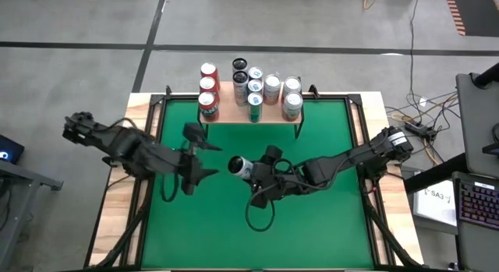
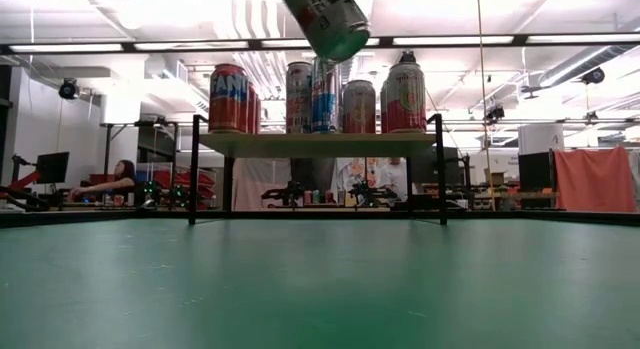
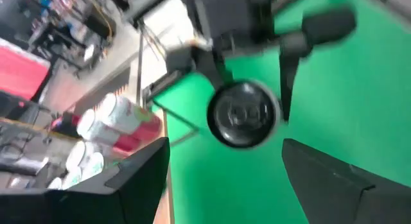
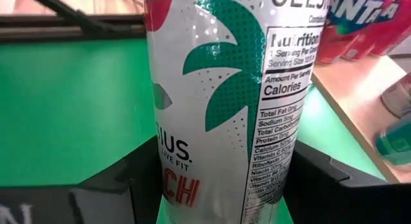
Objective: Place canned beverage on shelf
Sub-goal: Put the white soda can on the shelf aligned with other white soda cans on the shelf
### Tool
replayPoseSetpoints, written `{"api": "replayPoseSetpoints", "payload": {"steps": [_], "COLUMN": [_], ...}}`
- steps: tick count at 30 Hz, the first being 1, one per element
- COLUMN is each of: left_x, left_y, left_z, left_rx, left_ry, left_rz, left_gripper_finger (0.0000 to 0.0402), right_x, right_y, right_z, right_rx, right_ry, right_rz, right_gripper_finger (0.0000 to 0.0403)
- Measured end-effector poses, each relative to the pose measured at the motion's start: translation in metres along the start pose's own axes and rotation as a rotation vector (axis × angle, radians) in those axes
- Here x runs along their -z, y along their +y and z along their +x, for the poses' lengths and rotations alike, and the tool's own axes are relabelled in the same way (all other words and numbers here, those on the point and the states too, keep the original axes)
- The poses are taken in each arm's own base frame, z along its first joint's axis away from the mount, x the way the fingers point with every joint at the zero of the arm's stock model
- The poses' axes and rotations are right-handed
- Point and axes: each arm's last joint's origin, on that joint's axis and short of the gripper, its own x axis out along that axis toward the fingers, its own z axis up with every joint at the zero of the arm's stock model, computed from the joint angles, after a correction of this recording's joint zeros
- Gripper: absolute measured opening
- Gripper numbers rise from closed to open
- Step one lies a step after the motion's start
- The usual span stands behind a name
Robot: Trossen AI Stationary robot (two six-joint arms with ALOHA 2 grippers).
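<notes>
A white can with a green palm print point(image 1: 240, 166) is held in my right gripper point(image 1: 256, 177) over the middle of the green table. It shows high above the table in the low view point(image 2: 327, 19). My left gripper point(image 1: 204, 159) is open just to the can's left. Its fingers stand apart on either side of the can's round end point(image 3: 244, 115) and touch nothing. The shelf point(image 1: 253, 114), a light wood top on thin black legs, stands at the table's far edge. It carries several upright cans and also shows in the low view point(image 2: 315, 144). My right gripper pinches the can's side wall point(image 4: 170, 176) between its two fingers point(image 4: 122, 185), one on each side of the round body. The fingers come from the table's right side. The can is lifted clear of the table and tilted, one round end toward my left gripper.
Red cans point(image 1: 207, 89) fill the shelf's left part, and white and blue cans point(image 1: 273, 89) its middle and right. The table has a wooden border point(image 1: 125, 202). Desks, cables and a keyboard point(image 1: 475, 198) lie to the right; a person sits far behind point(image 2: 120, 179).
</notes>
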Motion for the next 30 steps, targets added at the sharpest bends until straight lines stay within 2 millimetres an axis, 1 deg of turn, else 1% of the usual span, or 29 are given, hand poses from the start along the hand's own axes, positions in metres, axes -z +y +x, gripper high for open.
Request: {"api": "replayPoseSetpoints", "payload": {"steps": [3,6,9,13,17,21,24,27,30], "left_x": [0.006,0.017,0.029,0.049,0.067,0.083,0.093,0.107,0.118], "left_y": [0.002,-0.002,-0.007,-0.017,-0.021,-0.027,-0.031,-0.041,-0.049], "left_z": [-0.008,-0.009,-0.008,-0.003,-0.005,-0.005,-0.005,0.003,0.011], "left_rx": [0.004,-0.009,-0.039,-0.066,-0.109,-0.119,-0.130,-0.137,-0.159], "left_ry": [-0.083,-0.132,-0.204,-0.247,-0.277,-0.301,-0.334,-0.350,-0.388], "left_rz": [-0.041,-0.070,-0.115,-0.136,-0.167,-0.184,-0.215,-0.219,-0.236], "left_gripper_finger": [0.0285,0.0285,0.0285,0.0285,0.0285,0.0285,0.0285,0.0285,0.0285], "right_x": [0.002,0.005,0.005,0.006,0.006,0.010,0.011,0.010,0.009], "right_y": [0.001,0.000,-0.005,-0.016,-0.030,-0.045,-0.055,-0.062,-0.063], "right_z": [0.006,0.012,0.020,0.032,0.045,0.055,0.060,0.067,0.074], "right_rx": [-0.010,-0.015,-0.013,0.012,0.043,0.157,0.226,0.240,0.243], "right_ry": [-0.049,-0.081,-0.137,-0.195,-0.298,-0.396,-0.423,-0.455,-0.469], "right_rz": [0.006,0.010,0.050,0.098,0.181,0.263,0.295,0.336,0.331], "right_gripper_finger": [0.0232,0.0232,0.0232,0.0232,0.0232,0.0232,0.0232,0.0232,0.0232]}}
